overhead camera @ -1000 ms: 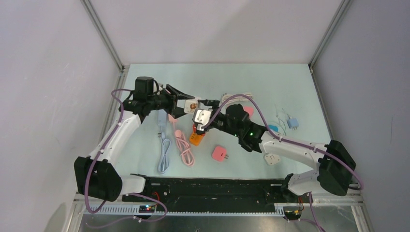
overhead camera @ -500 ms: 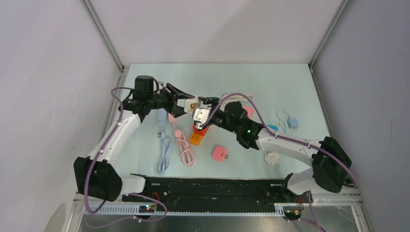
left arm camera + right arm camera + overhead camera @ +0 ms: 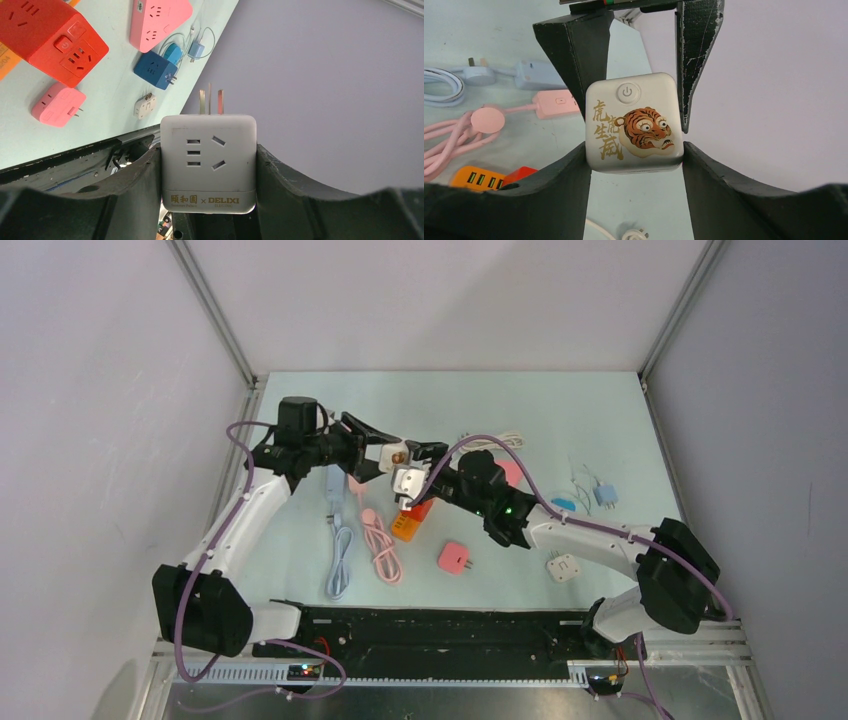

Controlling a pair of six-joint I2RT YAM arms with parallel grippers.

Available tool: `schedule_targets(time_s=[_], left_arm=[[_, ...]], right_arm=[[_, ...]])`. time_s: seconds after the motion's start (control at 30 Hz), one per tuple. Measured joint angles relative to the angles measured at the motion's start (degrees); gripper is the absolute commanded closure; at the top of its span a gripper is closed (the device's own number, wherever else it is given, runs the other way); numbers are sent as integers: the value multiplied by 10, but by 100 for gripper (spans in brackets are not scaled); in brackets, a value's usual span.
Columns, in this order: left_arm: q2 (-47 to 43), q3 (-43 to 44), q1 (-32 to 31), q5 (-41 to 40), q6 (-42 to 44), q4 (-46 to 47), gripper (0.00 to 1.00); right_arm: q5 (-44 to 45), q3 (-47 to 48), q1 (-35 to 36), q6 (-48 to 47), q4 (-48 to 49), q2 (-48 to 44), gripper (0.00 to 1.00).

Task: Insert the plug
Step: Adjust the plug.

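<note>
Pale green desk (image 3: 600,410) inside white walls carries scattered sockets and cables. Above its middle, the left tool (image 3: 389,454) grips a white cube adapter (image 3: 207,160) by 2 opposite sides, clear of the desk. The adapter's 3 metal prongs (image 3: 211,100) stick out past the fingertips. The right tool (image 3: 636,150) faces it from the other side, its 2 fingers lying along the edges of the tiger-printed face; whether they press or only flank it I cannot tell. On the desk sit a red power cube (image 3: 55,37), a pink triangular socket (image 3: 160,20), a blue plug (image 3: 155,70) and pink cables (image 3: 454,142).
</note>
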Motion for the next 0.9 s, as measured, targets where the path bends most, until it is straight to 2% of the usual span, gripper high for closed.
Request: schedule_targets(time_s=[0.03,0.17,0.37,0.63,0.9], left_arm=[[0,0,0,-1,0,1,49],[1,0,0,0,2,2,22],[4,2,-4,13,15,8,2],[21,19,-2,11,68,3,0],[23,20,26,-6,139,11,0]], right_arm=[[2,0,1,0,0,0,100],[6,0,2,-2,0,0,100],[4,1,7,3,-9,0,100],[-2,2,-1,59,-31,-12,100],[-12,2,-26,217,-61,-53,100]])
